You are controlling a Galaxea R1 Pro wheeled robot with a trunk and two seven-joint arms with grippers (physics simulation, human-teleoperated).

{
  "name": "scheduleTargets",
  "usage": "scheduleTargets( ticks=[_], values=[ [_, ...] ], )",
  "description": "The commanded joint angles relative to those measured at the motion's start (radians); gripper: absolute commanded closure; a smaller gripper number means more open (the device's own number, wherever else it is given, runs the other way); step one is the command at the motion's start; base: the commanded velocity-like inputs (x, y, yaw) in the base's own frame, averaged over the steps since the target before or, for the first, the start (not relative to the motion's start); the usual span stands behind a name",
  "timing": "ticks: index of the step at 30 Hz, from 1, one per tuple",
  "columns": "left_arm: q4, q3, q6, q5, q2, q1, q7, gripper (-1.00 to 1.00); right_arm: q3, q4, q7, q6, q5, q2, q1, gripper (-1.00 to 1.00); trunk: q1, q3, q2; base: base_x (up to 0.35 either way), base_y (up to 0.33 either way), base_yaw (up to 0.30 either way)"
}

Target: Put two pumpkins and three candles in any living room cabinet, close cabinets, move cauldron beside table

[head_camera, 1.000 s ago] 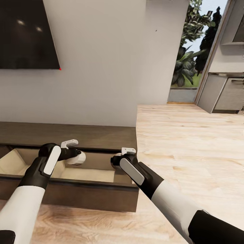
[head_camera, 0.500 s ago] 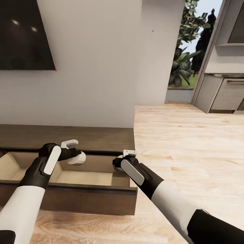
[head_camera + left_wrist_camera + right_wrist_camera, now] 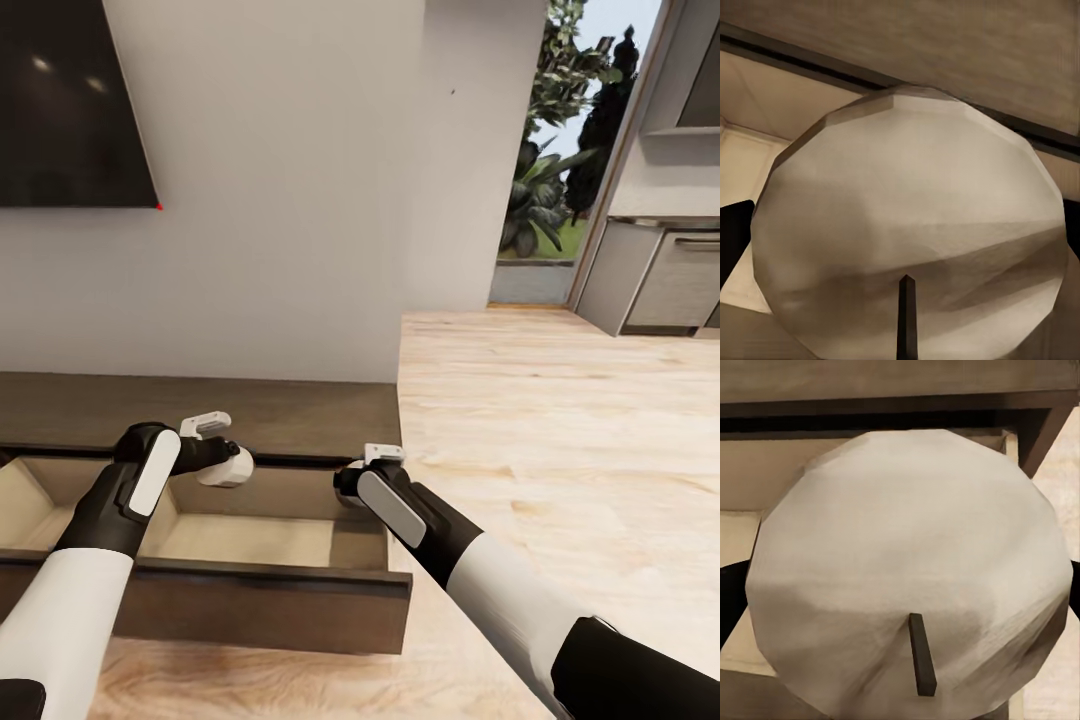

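Note:
The dark brown cabinet (image 3: pixel 300 408) runs along the wall, and its right drawer (image 3: pixel 260 598) is pulled out, showing a bare beige inside. My left gripper (image 3: pixel 222 455) hangs over the drawer's back part, shut on a pale candle (image 3: pixel 230 468). The left wrist view shows that candle (image 3: pixel 907 232) close up, wick toward the camera, with a dark finger (image 3: pixel 731 236) at its side. My right gripper (image 3: pixel 372 468) is over the drawer's right end, shut on a second candle (image 3: pixel 907 577), which the arm mostly hides in the head view.
A dark TV screen (image 3: pixel 70 100) hangs on the wall above the cabinet. Light wooden floor (image 3: pixel 560 450) spreads to the right. It leads to a doorway with plants (image 3: pixel 550 170) and grey kitchen units (image 3: pixel 670 285) at the far right.
The head view has shifted slightly, so the drawer sits a little lower in the picture. Both arms hold their candles in about the same spots over the drawer.

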Motion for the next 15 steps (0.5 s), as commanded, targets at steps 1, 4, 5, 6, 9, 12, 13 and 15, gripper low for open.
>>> scheduleTargets(
  ticks=[1,4,5,6,9,12,13,15],
  values=[
    [-0.001,0.000,0.003,0.010,0.000,0.000,0.007,1.00,0.002,-0.001,-0.009,0.000,-0.008,0.000,-0.001,1.00,0.000,-0.001,0.000,0.170,0.001,0.000],
    [0.000,0.000,0.003,0.010,0.000,0.000,0.007,1.00,0.002,0.000,-0.008,0.000,-0.008,0.000,-0.001,1.00,0.000,-0.001,0.000,0.112,0.001,0.000],
    [0.001,0.000,0.003,0.010,0.000,0.000,0.007,1.00,0.002,0.000,-0.008,0.001,-0.008,0.000,-0.001,1.00,0.000,-0.001,0.000,0.064,0.000,0.000],
    [0.004,0.000,0.003,0.010,0.000,0.000,0.007,1.00,0.002,0.000,-0.008,0.001,-0.008,0.000,-0.002,1.00,0.000,-0.001,0.000,0.041,0.000,0.000],
    [0.045,-0.001,0.003,0.010,0.001,0.000,0.007,1.00,0.003,0.001,-0.008,0.003,-0.031,0.000,-0.002,1.00,0.000,-0.001,0.000,0.020,0.000,0.000],
    [0.087,-0.001,0.003,0.010,0.002,-0.001,0.007,1.00,0.003,0.010,-0.008,0.005,-0.058,0.000,-0.002,1.00,0.000,-0.001,0.000,0.008,0.000,0.000],
    [0.096,-0.001,0.003,0.010,0.001,-0.001,0.007,1.00,0.002,0.013,-0.008,0.006,-0.062,0.000,-0.002,1.00,0.000,-0.001,0.000,0.004,0.000,0.000],
    [0.118,0.001,0.003,0.010,0.001,-0.001,0.007,1.00,0.002,0.018,-0.008,0.021,-0.071,0.000,-0.003,1.00,0.000,-0.001,0.000,0.003,0.000,0.000]
  ],
)
